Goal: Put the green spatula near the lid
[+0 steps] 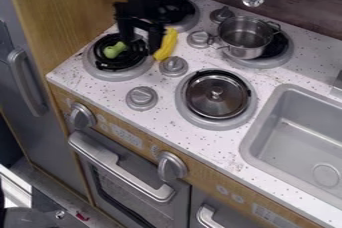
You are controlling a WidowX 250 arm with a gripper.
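Observation:
The black gripper (141, 45) hangs over the upper left burner area, its two fingers apart. A small green thing (115, 49), perhaps part of the spatula, lies on the front left burner (99, 71), beside the gripper's left finger. Whether it continues behind that finger cannot be told. The metal lid (216, 95), with a round knob at its centre, rests on the front right burner.
A yellow object (166, 44) lies just right of the gripper. A metal pot (246, 37) stands on the back right burner. Stove knobs (174, 66) rise between the burners, and a grey sink (304, 137) is at the right.

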